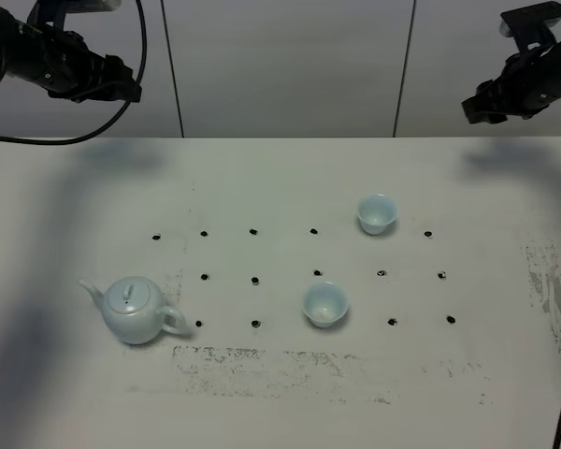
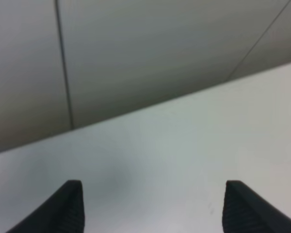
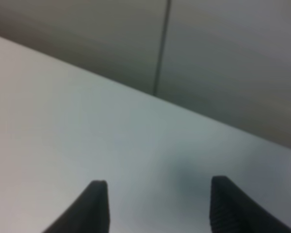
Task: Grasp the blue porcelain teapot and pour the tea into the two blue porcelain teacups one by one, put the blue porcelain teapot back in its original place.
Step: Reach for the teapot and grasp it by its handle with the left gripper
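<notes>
At the bottom of the exterior view the white table (image 1: 65, 402) has a dark scuffed patch (image 1: 262, 360) in the lower middle. Just above it, in the lower left, the blue porcelain teapot (image 1: 134, 310) stands upright with its lid on, the spout pointing to the left of the frame and the loop handle to the right. The nearer teacup (image 1: 325, 304) stands upright right of the centre, well apart from the teapot. Rows of small black dots (image 1: 254, 280) mark the table around them. The farther teacup (image 1: 377, 213) stands upright higher in the frame, a little more to the right. In the upper left corner the left arm (image 1: 65, 61) hangs above the far table edge, and the right arm (image 1: 524, 79) in the upper right corner. The jaws of the left gripper (image 2: 153, 194) are wide apart, with only bare table between them; the jaws of the right gripper (image 3: 158, 183) are apart in the same way. Behind everything is a grey panelled wall (image 1: 290, 65).
</notes>
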Action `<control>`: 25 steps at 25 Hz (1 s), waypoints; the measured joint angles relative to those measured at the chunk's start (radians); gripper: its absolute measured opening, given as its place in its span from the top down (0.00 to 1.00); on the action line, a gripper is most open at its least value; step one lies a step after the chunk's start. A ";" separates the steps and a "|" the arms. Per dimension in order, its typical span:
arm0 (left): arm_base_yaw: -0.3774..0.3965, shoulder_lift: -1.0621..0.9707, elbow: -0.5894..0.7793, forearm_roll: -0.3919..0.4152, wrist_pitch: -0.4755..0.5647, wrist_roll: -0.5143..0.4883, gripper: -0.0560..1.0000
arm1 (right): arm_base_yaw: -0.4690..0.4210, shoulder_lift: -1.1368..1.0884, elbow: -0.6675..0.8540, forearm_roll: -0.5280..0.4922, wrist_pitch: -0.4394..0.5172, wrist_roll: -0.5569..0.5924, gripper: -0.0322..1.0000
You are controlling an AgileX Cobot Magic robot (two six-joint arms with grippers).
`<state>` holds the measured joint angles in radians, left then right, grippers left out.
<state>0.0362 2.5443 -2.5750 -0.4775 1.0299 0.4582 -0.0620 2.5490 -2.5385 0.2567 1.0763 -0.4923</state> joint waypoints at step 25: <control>-0.024 -0.762 1.216 0.253 -0.532 0.048 0.58 | 0.000 -0.951 1.272 -0.212 -0.328 0.290 0.63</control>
<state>0.0117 1.7825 -1.3594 -0.2249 0.4977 0.5060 -0.0620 1.5983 -1.2660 0.0445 0.7485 -0.2026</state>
